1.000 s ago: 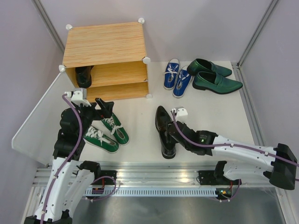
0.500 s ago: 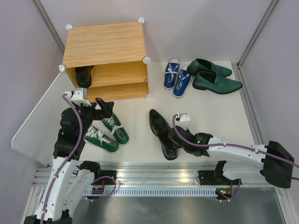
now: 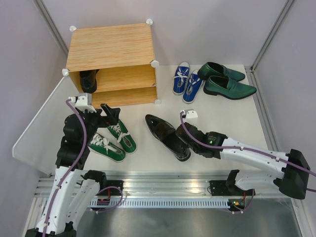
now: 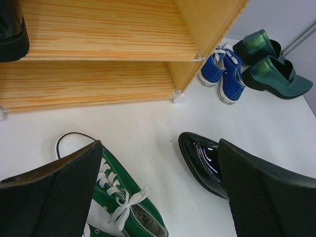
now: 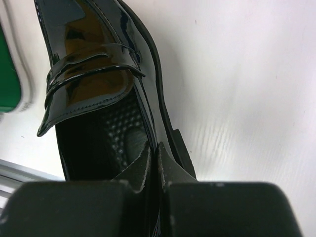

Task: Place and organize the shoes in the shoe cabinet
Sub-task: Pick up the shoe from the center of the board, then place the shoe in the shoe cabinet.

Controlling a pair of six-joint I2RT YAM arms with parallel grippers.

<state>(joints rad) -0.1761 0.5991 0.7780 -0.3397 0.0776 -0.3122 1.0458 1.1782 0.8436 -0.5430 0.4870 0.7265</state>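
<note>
while the right gripper (image 3: 183,143) clamps the black shoe (image 3: 160,127) by its heel wall, one finger seemingly inside for grip, it is held above the table (image 3: 232,118), toe toward the cabinet (image 3: 111,49); left gripper (image 3: 109,114) hovers over green sneakers (image 3: 112,140), fingers apart.

Words and numbers: none can be read.
Green sneakers (image 3: 112,141): no letters clear enough to read.
Black shoe (image 3: 159,127): only shine, nothing to read.
Shoe cabinet (image 3: 111,47): wood lines only, nothing to read.
</note>
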